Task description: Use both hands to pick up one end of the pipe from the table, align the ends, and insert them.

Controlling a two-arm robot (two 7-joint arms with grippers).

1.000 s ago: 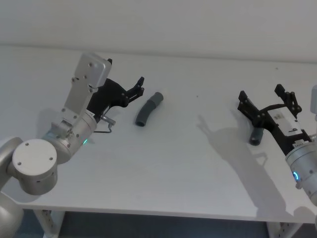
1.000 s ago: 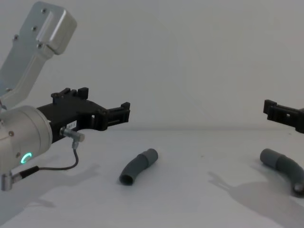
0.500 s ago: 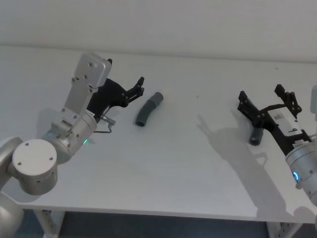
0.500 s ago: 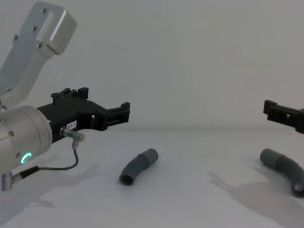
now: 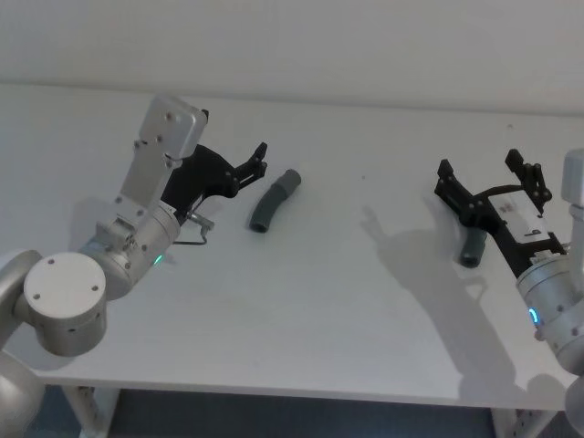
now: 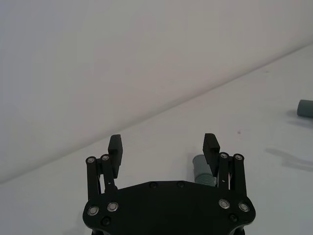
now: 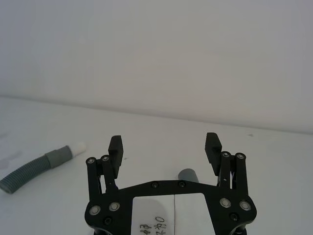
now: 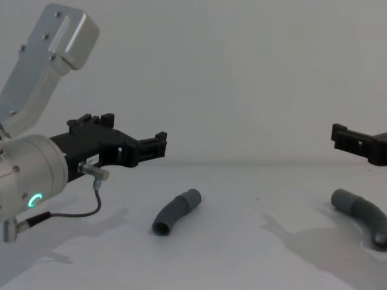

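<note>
Left tool (image 6: 163,146): wide apart, empty, left of centre pipe piece (image 5: 272,199).
Right tool (image 7: 164,143): wide apart, empty, over right pipe piece (image 5: 472,248).
Label (image 7: 146,215): scrawl I can't read.

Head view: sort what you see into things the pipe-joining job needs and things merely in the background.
Needed: left pipe piece; right pipe piece; left gripper, open; right gripper, open; table.
Not needed: wall; cable on the left arm.
</note>
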